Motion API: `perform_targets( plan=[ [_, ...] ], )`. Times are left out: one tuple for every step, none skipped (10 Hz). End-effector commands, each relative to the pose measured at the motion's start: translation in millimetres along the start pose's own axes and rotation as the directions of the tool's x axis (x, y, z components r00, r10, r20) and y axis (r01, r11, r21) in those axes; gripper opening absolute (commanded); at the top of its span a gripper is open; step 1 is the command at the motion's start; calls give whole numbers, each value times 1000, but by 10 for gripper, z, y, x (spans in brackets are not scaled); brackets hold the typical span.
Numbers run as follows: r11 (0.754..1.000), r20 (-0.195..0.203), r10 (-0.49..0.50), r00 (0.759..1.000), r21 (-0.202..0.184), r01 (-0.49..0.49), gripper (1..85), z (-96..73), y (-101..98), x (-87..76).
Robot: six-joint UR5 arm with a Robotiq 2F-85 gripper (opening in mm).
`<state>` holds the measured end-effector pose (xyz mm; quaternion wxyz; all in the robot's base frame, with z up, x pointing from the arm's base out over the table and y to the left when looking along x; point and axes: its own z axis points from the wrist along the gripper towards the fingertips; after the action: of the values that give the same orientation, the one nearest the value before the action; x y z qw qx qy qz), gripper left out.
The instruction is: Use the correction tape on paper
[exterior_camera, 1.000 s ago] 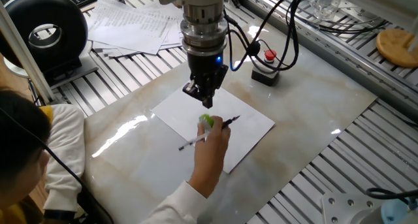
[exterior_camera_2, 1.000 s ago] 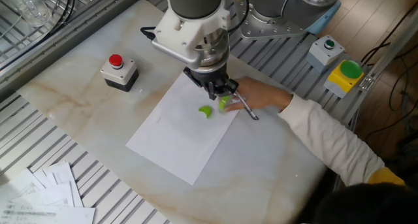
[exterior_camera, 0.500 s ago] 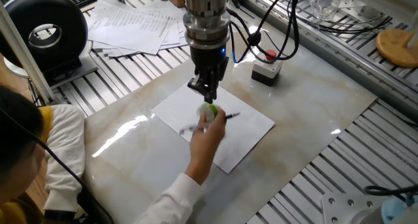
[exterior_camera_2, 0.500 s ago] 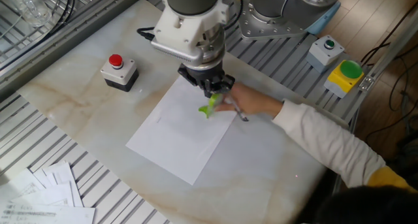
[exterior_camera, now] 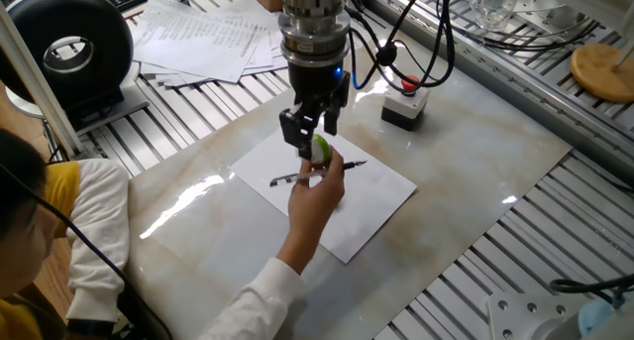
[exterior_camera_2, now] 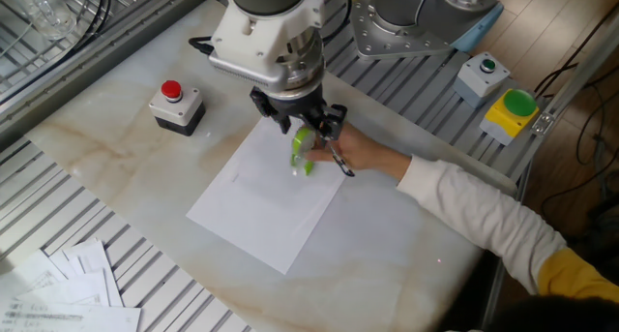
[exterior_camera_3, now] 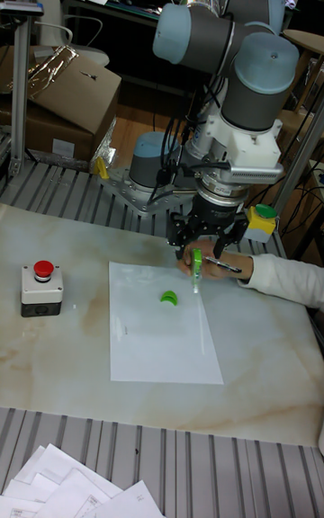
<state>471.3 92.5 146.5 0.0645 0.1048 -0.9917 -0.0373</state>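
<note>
The white paper (exterior_camera: 365, 206) (exterior_camera_2: 256, 211) (exterior_camera_3: 153, 338) lies flat on the marble tabletop. A person's hand (exterior_camera: 317, 191) (exterior_camera_2: 363, 158) holds the green correction tape (exterior_camera: 320, 150) (exterior_camera_2: 304, 140) (exterior_camera_3: 196, 264) upright above the sheet, together with a dark pen (exterior_camera: 292, 179). My gripper (exterior_camera: 309, 142) (exterior_camera_2: 302, 129) (exterior_camera_3: 205, 253) points straight down over the paper. It is open, its fingers spread on either side of the tape's top. I cannot tell whether they touch it. A small green cap (exterior_camera_3: 169, 299) rests on the paper to the left of the tape.
A red push-button box (exterior_camera: 404, 100) (exterior_camera_2: 176, 105) (exterior_camera_3: 41, 284) stands beside the paper. A fanned stack of printed sheets (exterior_camera: 203, 38) (exterior_camera_3: 81, 491) lies on the slatted surface. A yellow and green button box (exterior_camera_2: 513, 111) sits behind the person's arm (exterior_camera_2: 484, 221).
My gripper's fingers went from close together to spread apart. The hand raised the correction tape further up between them, and the pen came up with it.
</note>
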Motion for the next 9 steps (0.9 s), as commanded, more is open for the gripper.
perform_targets(
  plan=[
    [999,21,37,999,-15,-37,767,8,26,-87],
    [998,22,54,998,-15,-54,700,13,37,-101],
    [996,27,90,996,-20,-90,577,-5,73,-117],
    [993,27,116,993,-26,-115,500,-28,123,-122],
    [993,24,118,993,-22,-117,480,-35,124,-112],
    [993,24,117,993,-24,-117,480,-35,128,-112],
    [993,22,117,993,-24,-117,480,-35,129,-108],
    [993,19,116,993,-22,-116,480,-39,116,-100],
    [995,5,97,995,-5,-97,477,-53,47,-64]
  ],
)
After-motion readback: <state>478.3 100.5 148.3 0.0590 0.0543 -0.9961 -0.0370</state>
